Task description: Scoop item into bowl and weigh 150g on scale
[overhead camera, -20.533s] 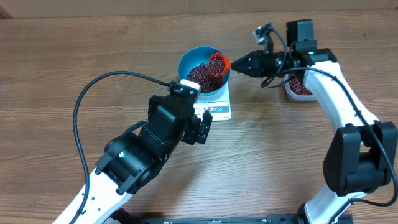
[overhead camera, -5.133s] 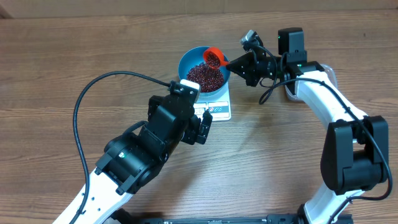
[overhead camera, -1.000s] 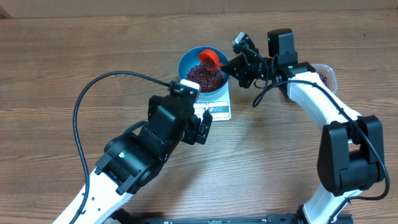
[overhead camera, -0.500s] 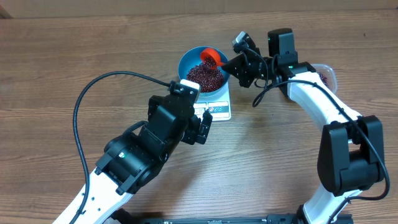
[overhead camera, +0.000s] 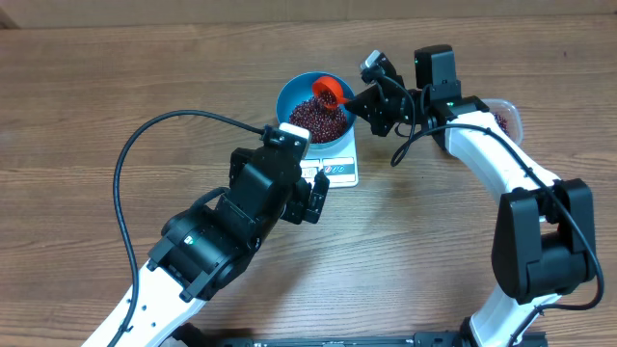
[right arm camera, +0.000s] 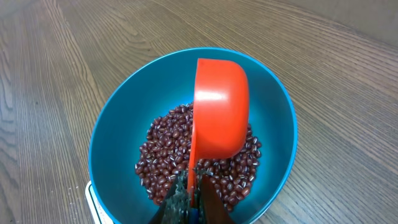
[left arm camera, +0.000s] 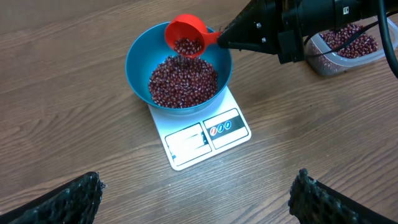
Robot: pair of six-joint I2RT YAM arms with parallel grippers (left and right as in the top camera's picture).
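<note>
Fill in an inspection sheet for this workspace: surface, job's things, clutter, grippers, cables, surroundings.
Surface: wooden table, plank grain.
Job's things: blue bowl sits on the scale, with beans inside; red scoop is tilted over the bowl, with beans in it; scale display unreadable.
Clutter: clear tub of beans, to the right of the bowl.
Grippers: left gripper open and empty; right gripper shut on the scoop's handle.
Cables: black cable loops over the table beside the left arm.
Surroundings: nothing seen.
</note>
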